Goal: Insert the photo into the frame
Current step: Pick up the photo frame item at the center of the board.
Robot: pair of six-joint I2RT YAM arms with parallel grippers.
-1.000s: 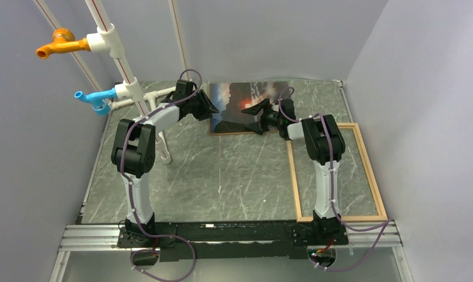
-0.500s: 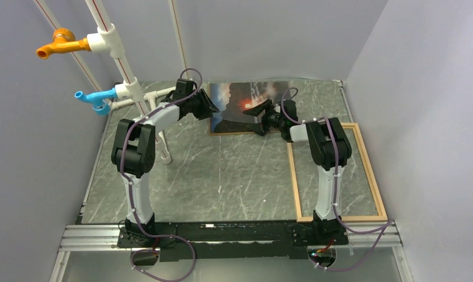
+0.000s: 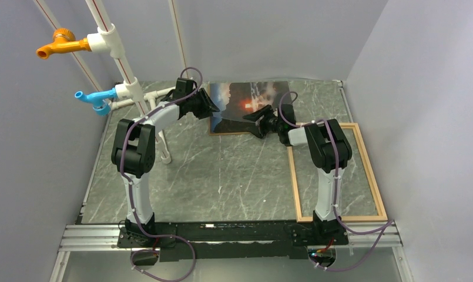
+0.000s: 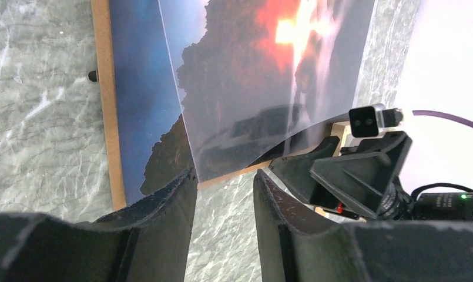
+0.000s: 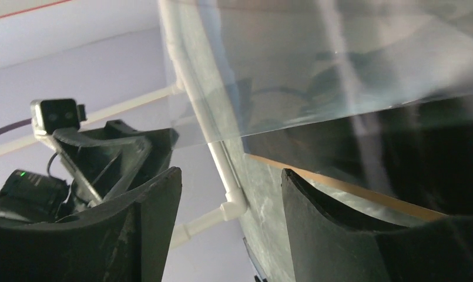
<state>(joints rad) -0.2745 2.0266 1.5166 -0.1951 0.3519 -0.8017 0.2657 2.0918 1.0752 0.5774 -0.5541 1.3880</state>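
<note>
Left end effector [image 3: 212,107] sits at the 9 o'clock edge of the large glossy rectangular photo [image 3: 237,103]. Its two black fingers [image 4: 169,205] are parted, with grey table showing in the gap and nothing clamped. In the left wrist view the corner of a thin see-through sheet [image 4: 269,88] lies right at the tip of one finger; whether they touch I cannot tell. The right end effector [image 3: 256,121] is at the photo's 5 o'clock edge, facing the left one, its jaws spread wide and released. From its wrist camera the sheet's edge crosses just beyond the fingertips, not between them.

The photo lies face up at 12 o'clock on the grey marble-patterned table [image 3: 222,176]. It rests on a flat brown backing board [image 4: 107,117] whose rim shows along its 9 and 6 o'clock sides. The print shows dark rock against blue sky, with an orange-red glow near the middle and pale mist. The see-through sheet curls up over most of it and dulls the colours beneath.

The large rectangular frame of thin light wood strips [image 3: 372,182] lies flat at 3 to 4 o'clock on the table. Its 11 o'clock corner is near the board's 5 o'clock corner, and the table shows through its opening. The right arm reaches over that corner.
</note>
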